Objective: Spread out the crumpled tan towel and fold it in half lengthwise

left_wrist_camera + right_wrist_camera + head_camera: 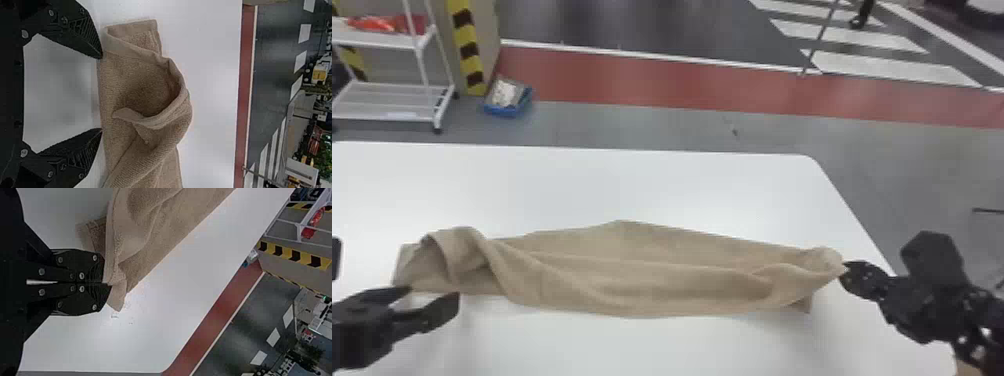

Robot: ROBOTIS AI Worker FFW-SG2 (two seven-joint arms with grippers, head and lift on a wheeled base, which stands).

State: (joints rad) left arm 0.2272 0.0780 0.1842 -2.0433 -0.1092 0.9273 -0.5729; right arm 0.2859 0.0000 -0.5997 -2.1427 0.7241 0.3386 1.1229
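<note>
The tan towel (632, 275) lies in a long, rumpled strip across the white table, its left end twisted and folded over. My left gripper (434, 295) stands open at the near edge of that left end; in the left wrist view, the spread fingers of the left gripper (101, 94) are beside the towel (133, 82), with nothing between them. At the towel's right end, my right gripper (844, 270) is shut on a corner. The right wrist view shows the right gripper (106, 282) with its fingers together on the edge of the towel (137, 231).
The white table (632, 185) has its right edge running beneath the right arm. Beyond its far edge, on the floor, are a white shelf cart (392, 100) and a blue bin (507, 100) near a yellow-and-black striped post (466, 47).
</note>
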